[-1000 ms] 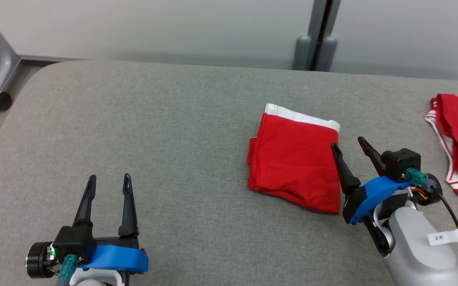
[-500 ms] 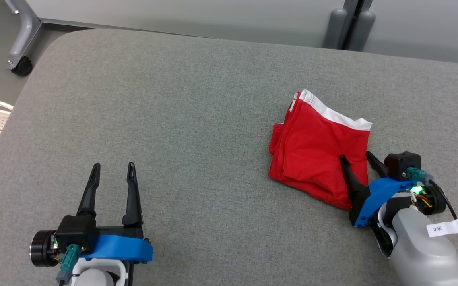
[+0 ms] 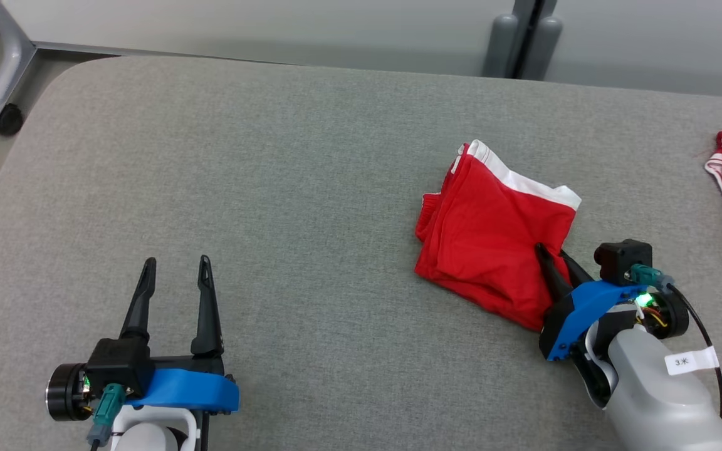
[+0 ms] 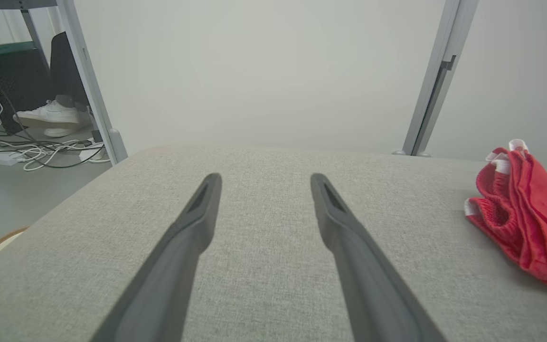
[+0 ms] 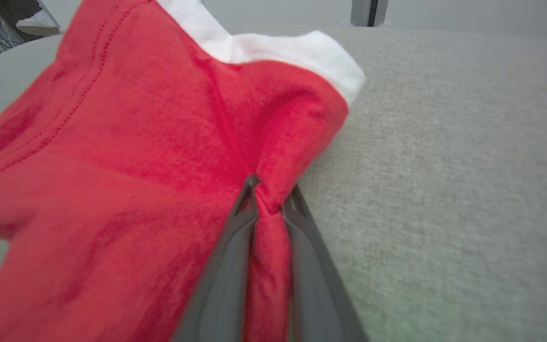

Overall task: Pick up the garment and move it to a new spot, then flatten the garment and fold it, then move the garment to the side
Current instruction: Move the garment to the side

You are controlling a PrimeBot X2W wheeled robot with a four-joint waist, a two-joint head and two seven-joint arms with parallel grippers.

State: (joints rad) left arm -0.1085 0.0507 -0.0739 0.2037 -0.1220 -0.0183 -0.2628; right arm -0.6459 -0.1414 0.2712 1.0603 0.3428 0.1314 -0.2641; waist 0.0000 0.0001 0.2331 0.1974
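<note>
Two right gripper (image 3: pixel 550 250) fingers (image 5: pixel 226 266) are pinching edge of folded red-and-white cloth garment (image 3: pixel 486 238); you are likely beginning side move: drag low. Left gripper (image 3: pixel 177 259) is hanging open.

Looking forward and down from the head, above the near edge of the worktop (image 3: pixel 311 156), taking in its far edge and far left corner. Riding low over the worktop from the left wrist, facing along the left jaws toward the far edge, catching the garment (image 4: pixel 525 223) at the right. Pressing in very close from the right wrist, looking along the right jaws into that garment (image 5: pixel 126 156). Sharing garment (image 3: pixel 492 244) and worktop across all three.
</note>
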